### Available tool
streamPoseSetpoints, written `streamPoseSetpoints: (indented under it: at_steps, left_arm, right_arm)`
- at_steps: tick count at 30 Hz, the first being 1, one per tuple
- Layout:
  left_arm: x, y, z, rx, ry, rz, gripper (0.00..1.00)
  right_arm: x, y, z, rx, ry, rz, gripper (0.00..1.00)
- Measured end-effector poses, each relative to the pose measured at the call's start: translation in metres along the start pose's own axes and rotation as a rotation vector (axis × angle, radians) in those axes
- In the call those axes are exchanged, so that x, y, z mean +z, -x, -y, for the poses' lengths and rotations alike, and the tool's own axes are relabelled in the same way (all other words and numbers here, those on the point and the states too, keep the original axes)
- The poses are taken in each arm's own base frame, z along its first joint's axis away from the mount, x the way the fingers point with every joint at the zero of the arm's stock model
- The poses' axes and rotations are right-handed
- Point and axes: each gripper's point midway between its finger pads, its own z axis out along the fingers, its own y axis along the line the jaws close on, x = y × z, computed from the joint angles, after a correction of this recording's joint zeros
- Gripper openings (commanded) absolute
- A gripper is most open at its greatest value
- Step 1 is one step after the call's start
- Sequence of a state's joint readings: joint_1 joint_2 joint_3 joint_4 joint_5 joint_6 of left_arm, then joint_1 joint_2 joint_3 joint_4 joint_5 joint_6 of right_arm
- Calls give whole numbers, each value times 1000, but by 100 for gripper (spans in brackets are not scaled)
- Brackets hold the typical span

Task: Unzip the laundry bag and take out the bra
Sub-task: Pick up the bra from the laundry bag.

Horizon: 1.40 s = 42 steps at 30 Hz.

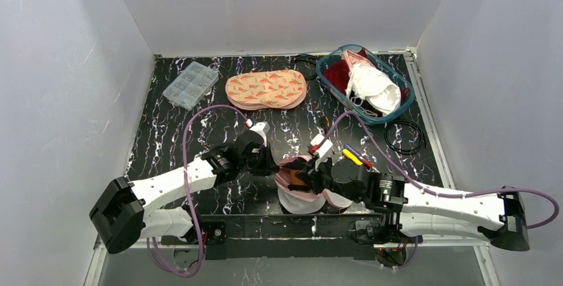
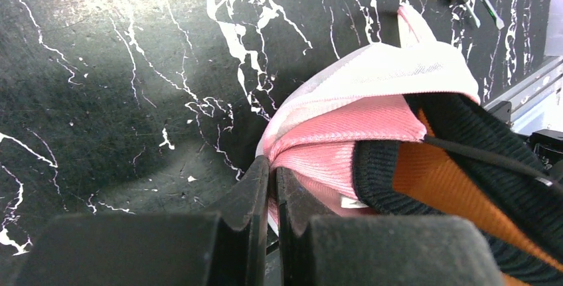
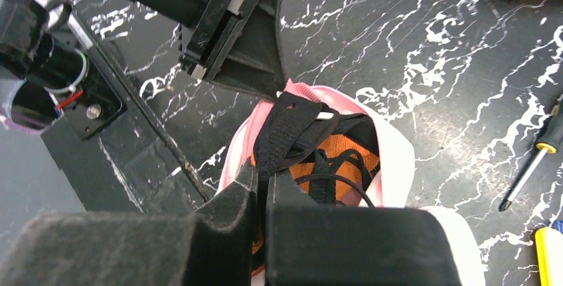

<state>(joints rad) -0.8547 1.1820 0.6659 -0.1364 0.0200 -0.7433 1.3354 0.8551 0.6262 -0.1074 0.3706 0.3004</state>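
The laundry bag lies at the 6 o'clock edge of the surface, between the two arms, with its mouth already gaping. The bra, orange with black trim, is inside the bag and partly showing through the opening.

The left pincer is clamped together on the bag's pink rim at about its 10 o'clock side. The right pincer comes in from 3 o'clock and is shut tight on a black band of the bra.

Judging from this, the risks lie in the pull. The band is a thin, stretchy hold. If the right arm draws away quickly, the band may stretch and slip free, leaving the cups behind. Thin black straps loop across the opening, so one could catch on the zip edge and drag the whole bag along. The left grip has only a narrow fold of fabric, which a hard tug could pull loose. Two screwdrivers lie near the bag at its 2 o'clock, where a sweeping forearm might knock them.
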Motion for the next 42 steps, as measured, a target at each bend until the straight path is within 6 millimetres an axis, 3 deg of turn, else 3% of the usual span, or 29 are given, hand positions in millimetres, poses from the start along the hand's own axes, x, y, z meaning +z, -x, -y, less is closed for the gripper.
streamPoseSetpoints:
  at_steps: [6,8,10,12,17,26,32,35,39,42]
  left_arm:
    - [-3,5,6,-7,-24,18,0]
    - [-5,5,6,-7,-23,21,0]
    - [-6,5,5,-7,-18,23,0]
    - [-6,5,4,-7,-12,21,0]
    - [-6,1,-10,-5,43,12,0]
    - [-6,0,-15,10,61,14,0]
    - [-11,-2,-11,74,48,41,0]
    - [-17,-7,-7,123,27,57,0]
    - [-27,-9,-8,176,0,102,0]
    - [-30,-11,-18,194,14,130,0]
  right_arm:
    - [-6,12,8,34,-36,69,4]
    - [-5,12,8,33,-41,68,15]
    - [-3,10,9,32,-49,59,34]
    - [0,7,9,33,-55,46,47]
    - [4,9,6,51,-51,47,62]
    - [6,21,6,96,-89,52,66]
    - [31,25,9,174,-196,-15,66]
    - [44,17,25,233,-258,-54,67]
    - [50,12,62,362,-307,-59,67]
    - [52,2,72,430,-281,-64,68]
